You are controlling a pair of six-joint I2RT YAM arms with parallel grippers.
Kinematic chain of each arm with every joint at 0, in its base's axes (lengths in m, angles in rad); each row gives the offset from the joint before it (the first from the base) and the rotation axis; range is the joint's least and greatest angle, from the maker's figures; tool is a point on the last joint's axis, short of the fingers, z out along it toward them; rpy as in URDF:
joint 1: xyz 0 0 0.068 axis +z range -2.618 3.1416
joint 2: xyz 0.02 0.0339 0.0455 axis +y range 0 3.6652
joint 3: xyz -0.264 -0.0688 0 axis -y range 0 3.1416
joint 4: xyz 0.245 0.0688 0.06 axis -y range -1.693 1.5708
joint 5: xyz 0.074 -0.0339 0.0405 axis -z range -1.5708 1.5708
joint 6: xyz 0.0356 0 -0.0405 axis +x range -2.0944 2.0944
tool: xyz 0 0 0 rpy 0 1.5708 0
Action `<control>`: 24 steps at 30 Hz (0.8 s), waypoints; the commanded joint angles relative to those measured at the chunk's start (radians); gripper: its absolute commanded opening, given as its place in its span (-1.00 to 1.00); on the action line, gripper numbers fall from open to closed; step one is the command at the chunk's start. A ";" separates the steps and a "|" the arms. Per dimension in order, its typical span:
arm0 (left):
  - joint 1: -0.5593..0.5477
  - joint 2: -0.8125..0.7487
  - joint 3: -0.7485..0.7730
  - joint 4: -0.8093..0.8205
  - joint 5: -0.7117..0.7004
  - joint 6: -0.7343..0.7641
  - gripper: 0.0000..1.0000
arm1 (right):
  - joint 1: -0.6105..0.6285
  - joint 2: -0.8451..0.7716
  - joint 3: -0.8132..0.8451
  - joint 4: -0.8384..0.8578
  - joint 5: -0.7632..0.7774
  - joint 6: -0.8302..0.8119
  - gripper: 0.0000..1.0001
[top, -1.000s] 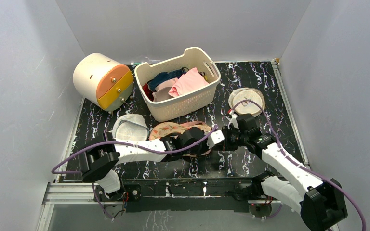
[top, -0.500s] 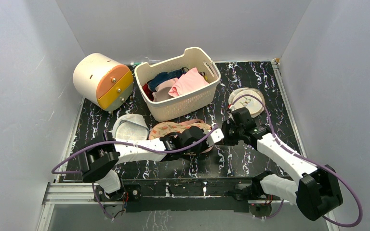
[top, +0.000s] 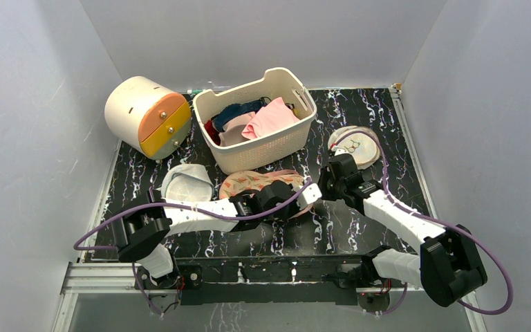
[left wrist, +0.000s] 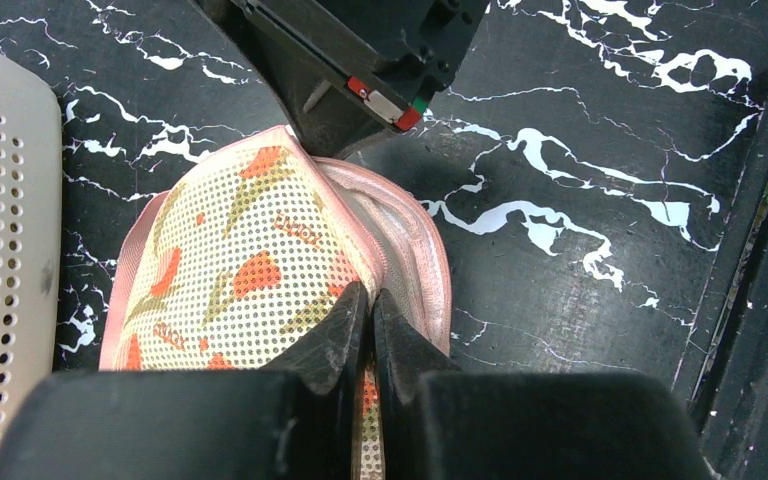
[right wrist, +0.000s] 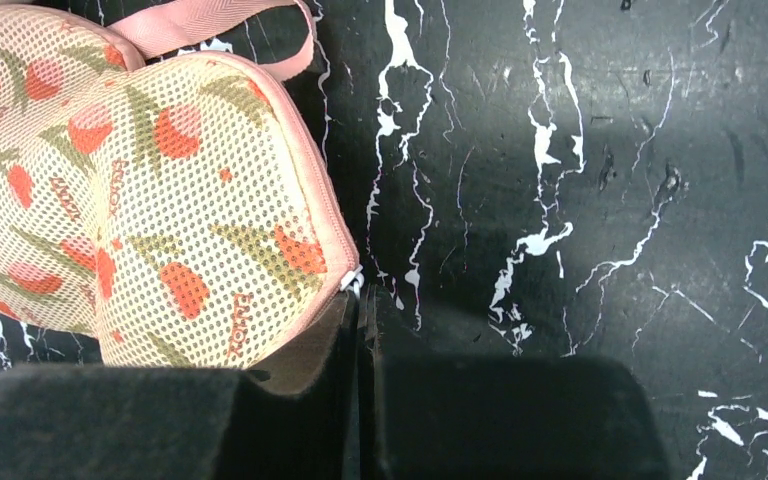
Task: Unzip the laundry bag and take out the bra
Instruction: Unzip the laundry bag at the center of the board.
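Observation:
The laundry bag (top: 252,183), beige mesh with red-orange flowers and pink trim, lies in front of the basket. My left gripper (left wrist: 371,298) is shut on a fold of the bag (left wrist: 230,270) at its right end, by the pink zipper edge. My right gripper (right wrist: 358,300) is shut on the small silver zipper pull (right wrist: 352,281) at the rim of the bag (right wrist: 150,190). In the top view the left gripper (top: 305,194) and the right gripper (top: 322,185) meet at the bag's right end. The bra is hidden.
A white basket (top: 297,128) with pink and dark blue garments stands behind the bag. A cream drum with an orange and yellow face (top: 145,114) lies at the far left. A white dome mesh bag (top: 187,183) sits left, a round mesh disc (top: 358,144) right.
My left gripper has shut on the bag's fabric. My right arm has swung away from me and slightly left, with the zipper pull still pinched.

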 commanded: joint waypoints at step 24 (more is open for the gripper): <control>-0.028 -0.038 0.031 -0.043 0.129 -0.112 0.89 | -0.022 -0.329 -0.098 -0.112 -0.562 0.069 -1.00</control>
